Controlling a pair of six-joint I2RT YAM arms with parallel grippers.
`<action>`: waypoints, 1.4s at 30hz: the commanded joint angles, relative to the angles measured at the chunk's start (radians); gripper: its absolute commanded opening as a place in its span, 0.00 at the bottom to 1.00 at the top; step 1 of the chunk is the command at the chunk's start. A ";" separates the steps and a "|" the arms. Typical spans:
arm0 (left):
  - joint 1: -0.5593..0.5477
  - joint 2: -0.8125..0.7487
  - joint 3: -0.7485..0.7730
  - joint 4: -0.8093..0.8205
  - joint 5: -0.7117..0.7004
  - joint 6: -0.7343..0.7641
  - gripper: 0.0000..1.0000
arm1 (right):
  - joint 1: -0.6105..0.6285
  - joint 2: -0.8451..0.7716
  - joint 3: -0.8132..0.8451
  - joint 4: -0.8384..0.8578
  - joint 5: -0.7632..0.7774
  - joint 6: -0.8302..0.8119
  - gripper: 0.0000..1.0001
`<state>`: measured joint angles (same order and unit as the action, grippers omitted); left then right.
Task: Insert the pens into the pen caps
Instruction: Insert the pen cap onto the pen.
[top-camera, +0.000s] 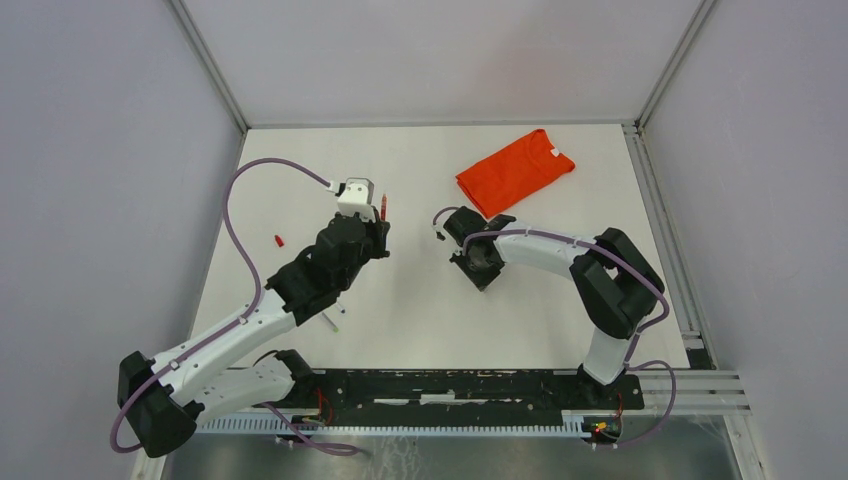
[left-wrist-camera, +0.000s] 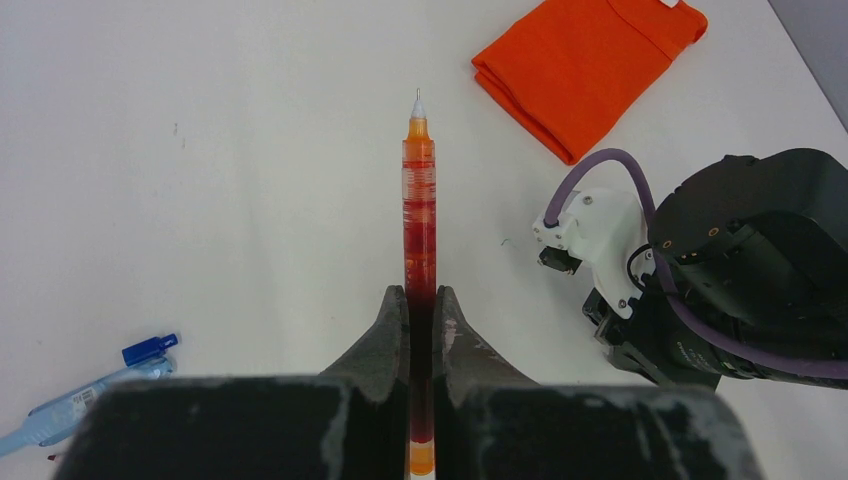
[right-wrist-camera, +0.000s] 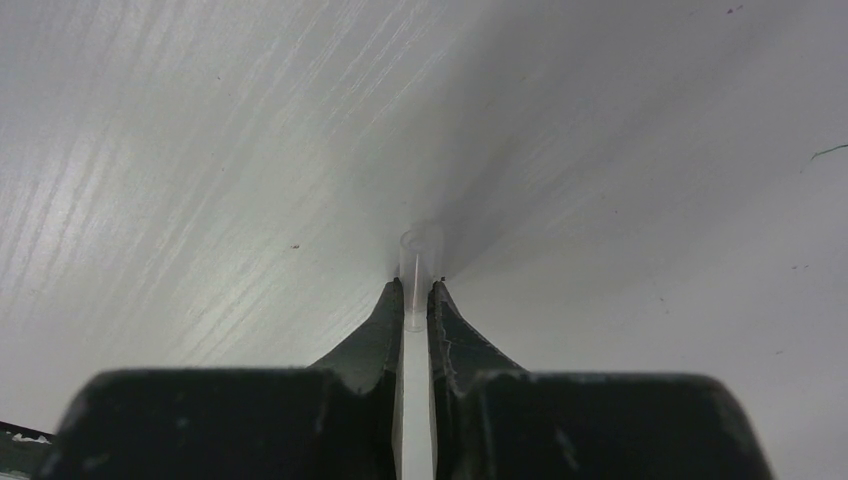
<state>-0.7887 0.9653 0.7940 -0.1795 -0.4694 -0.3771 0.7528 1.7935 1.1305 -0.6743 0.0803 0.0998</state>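
Left fingers (left-wrist-camera: 385, 335) clamped on red pen (left-wrist-camera: 419, 200), tail cut off, right fingers (right-wrist-camera: 375, 335) pinching translucent cap (right-wrist-camera: 420, 250), colour unclear.

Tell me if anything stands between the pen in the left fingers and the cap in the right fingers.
Nothing visible does. Only bare table lies between the red pen in the left fingers and the right fingers, which hold a clear cap. The orange shirt lies farther back, off that line.

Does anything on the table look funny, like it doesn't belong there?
The folded orange shirt at the far side looks out of place; it has nothing to do with pens. A small red cap also lies alone, to the left of the left gripper, which holds a red pen.
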 joint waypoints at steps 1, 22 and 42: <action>-0.003 -0.012 -0.001 0.022 -0.014 0.028 0.02 | 0.003 0.072 -0.057 -0.028 0.010 -0.014 0.12; -0.003 -0.002 0.006 0.026 -0.009 0.026 0.02 | 0.003 0.124 -0.105 0.008 -0.025 -0.048 0.09; -0.003 -0.008 0.007 0.059 0.057 0.046 0.02 | -0.093 -0.223 -0.014 0.104 -0.240 -0.038 0.00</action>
<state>-0.7887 0.9684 0.7940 -0.1776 -0.4564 -0.3767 0.7120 1.7260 1.1015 -0.6502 -0.0628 0.0551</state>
